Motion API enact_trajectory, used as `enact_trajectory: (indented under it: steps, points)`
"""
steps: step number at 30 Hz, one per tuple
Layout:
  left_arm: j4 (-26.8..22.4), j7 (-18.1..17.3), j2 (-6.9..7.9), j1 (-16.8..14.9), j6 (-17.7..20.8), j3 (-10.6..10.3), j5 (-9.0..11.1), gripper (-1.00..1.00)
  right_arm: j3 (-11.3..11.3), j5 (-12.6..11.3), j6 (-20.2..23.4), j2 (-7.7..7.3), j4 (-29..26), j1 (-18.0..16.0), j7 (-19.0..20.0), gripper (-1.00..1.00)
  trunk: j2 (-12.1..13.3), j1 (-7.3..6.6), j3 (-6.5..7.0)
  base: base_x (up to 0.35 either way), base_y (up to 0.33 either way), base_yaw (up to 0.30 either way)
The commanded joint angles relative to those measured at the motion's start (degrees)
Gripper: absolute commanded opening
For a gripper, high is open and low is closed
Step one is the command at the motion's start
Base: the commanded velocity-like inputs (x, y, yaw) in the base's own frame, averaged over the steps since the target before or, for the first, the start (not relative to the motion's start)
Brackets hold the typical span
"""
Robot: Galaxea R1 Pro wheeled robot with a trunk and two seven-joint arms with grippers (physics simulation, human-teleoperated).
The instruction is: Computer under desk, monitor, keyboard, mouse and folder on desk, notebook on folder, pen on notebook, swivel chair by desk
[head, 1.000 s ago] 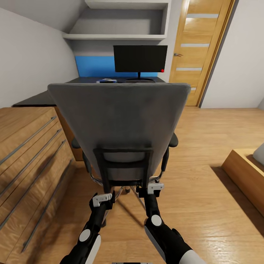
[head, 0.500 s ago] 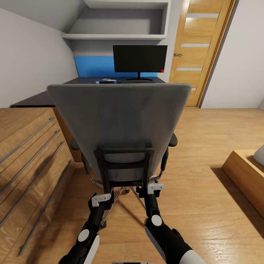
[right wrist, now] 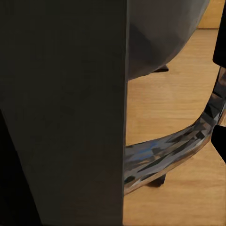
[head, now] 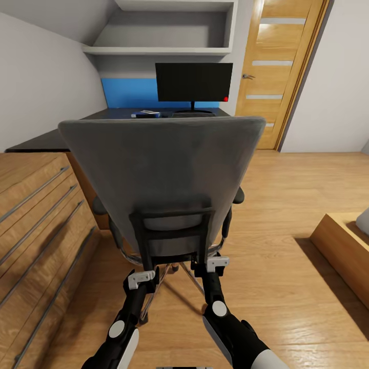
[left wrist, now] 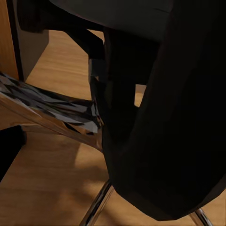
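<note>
We are in a bedroom of a home, with a small study corner set into it. A glossy black desk (head: 46, 139) runs along a white wall under a sloping ceiling, with a black monitor (head: 193, 82) standing on it in front of a blue wall panel (head: 128, 93) and white built-in shelves (head: 164, 50) above. A grey padded swivel chair (head: 159, 169) faces the desk, its back toward us. Beside us on the left stands a light wooden dresser (head: 36, 225) with long metal handles. A wooden door (head: 277, 66) with frosted glass strips is closed in the far corner. The floor is warm wood planks (head: 287, 174), and a low wooden bed frame (head: 341, 246) edges in at the right.
</note>
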Motion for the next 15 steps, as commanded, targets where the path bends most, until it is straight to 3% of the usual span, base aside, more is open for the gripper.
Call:
enact_trajectory:
  steps: [1,9,15]
  points:
    - [0.02,0.27,0.05,-0.03,-0.2,-0.19,0.59,1.0,0.29,-0.6,-0.37,-0.04,0.05,-0.06,-0.25,1.0,-0.02,-0.01,-0.04,0.012,-0.008,0.0]
    - [0.03,0.28,0.08,-0.03,-0.2,-0.18,0.56,1.0,0.34,-0.6,-0.96,-0.04,0.34,-0.06,-0.25,1.0,-0.02,-0.01,-0.04,0.042,-0.03,0.0]
    - [0.02,0.25,0.07,-0.03,-0.2,-0.21,0.52,1.0,0.36,-0.6,-1.17,-0.04,1.13,-0.06,-0.25,1.0,-0.02,-0.01,-0.04,0.149,-0.185,0.0]
